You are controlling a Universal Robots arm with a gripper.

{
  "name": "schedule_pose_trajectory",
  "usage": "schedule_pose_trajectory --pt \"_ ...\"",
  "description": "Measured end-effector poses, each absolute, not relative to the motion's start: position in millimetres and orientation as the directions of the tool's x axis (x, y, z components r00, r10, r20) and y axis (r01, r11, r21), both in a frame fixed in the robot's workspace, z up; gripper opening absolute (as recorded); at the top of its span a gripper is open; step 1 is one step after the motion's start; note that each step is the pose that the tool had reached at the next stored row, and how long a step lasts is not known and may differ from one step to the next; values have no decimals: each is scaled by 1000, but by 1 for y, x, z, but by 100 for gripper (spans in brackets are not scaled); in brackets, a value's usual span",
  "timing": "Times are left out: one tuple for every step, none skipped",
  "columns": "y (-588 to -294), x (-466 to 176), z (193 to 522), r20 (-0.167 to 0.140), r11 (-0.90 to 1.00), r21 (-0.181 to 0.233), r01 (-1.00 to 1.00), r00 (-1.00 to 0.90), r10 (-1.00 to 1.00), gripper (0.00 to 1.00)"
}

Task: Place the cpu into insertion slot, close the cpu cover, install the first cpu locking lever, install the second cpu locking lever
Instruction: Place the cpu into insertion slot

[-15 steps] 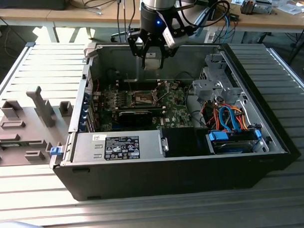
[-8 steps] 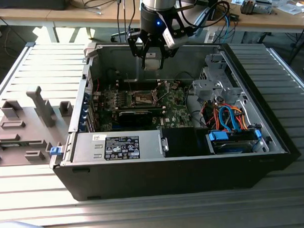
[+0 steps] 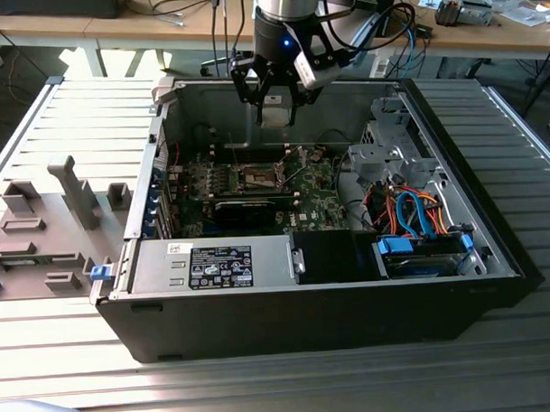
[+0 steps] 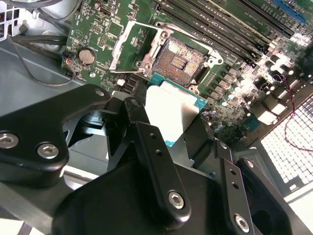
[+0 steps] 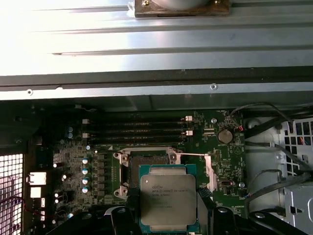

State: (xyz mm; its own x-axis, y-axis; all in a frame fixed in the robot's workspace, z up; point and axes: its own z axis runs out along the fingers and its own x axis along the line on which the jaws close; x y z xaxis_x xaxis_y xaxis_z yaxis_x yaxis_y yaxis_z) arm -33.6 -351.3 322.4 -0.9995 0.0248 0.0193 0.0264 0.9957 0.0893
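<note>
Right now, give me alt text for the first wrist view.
A black robot hand grips a flat square silver-grey cpu above a green circuit board, partly hiding the dark square insertion slot. Beyond lie long black memory slots and a grey metal case wall.

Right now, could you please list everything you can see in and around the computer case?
cpu: one, silver-grey, held above the board
insertion slot: one, dark centre, silvery border, empty
cpu cover: one, silvery, lying open beside the slot
circuit board: one, green, in the case
memory slots: four, black, side by side
coin battery: one, silver, on the board
cables: a bundle, orange and blue, inside the case, exterior view's right
computer case: one, black, on the table
table: one, silvery slats
grey fixtures: several, on the table, exterior view's left
arm: one, silver and black, above the case
jaws: one black pair, shut on the cpu
</note>
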Motion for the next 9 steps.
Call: schedule_pose_trajectory --pt "-351 -34 322 19 996 89 26 -1000 25 54" --pt "-351 -34 322 19 996 89 26 -1000 25 54" --pt "-351 -34 322 19 996 89 26 -1000 25 54" --pt "-351 -34 322 19 996 89 26 -1000 25 54" --pt "-351 -34 321 19 996 89 26 -1000 25 54" --pt "-351 -34 321 19 996 89 26 -1000 25 54" --pt "-351 -34 321 19 996 89 26 -1000 25 54" --pt "-351 -34 320 19 996 89 26 -1000 25 54" --pt "-351 -34 320 19 996 89 26 -1000 25 54"
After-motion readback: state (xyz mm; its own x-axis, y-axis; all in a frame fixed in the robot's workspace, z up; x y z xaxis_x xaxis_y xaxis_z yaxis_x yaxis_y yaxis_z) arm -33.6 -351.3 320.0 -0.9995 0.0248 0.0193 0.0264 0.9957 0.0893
